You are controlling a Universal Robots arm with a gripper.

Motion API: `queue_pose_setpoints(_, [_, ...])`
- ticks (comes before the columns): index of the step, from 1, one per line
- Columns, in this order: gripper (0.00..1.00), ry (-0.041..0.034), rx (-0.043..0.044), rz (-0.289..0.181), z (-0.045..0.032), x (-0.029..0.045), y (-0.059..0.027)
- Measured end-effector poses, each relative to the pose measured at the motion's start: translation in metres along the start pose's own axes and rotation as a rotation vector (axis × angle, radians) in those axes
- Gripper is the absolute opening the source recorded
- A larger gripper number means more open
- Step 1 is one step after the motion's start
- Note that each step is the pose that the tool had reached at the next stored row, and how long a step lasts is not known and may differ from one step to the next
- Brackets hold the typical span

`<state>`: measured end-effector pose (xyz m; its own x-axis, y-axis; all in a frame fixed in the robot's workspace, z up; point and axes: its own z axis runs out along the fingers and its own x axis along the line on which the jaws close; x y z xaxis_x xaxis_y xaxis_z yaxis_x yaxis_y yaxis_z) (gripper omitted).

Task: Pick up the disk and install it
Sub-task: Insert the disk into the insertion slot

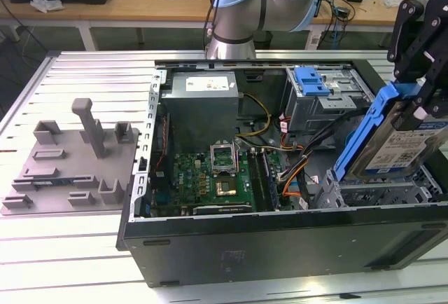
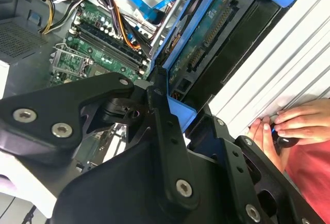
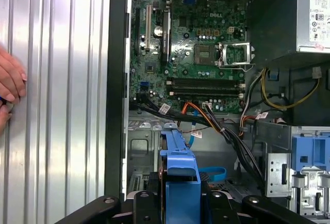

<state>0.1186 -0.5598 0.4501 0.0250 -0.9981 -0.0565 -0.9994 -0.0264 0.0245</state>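
Inventory, all places given from the computer case:

1. The disk. Flat silver drive in a blue plastic carrier frame. It has a white-and-blue label on its upper face, whose print I cannot make out. It hangs tilted, one end high, over the case's drive-bay corner and is not yet seated. The second wrist view shows its green circuit-board underside.
2. My gripper. My fingers are clamped on the disk's blue frame.
3. Power-supply box. Grey, inside the case, with a white sticker on top, print left unread.
4. Motherboard. Green, on the case's floor beside the power-supply box.
5. A person's hand. It rests on the ribbed table just outside the case.
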Motion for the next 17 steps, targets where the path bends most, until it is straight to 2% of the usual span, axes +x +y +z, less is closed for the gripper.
queue_pose_setpoints(17, [0.37,0.0,0.0,0.0,0.0126,0.0007,-0.0007])
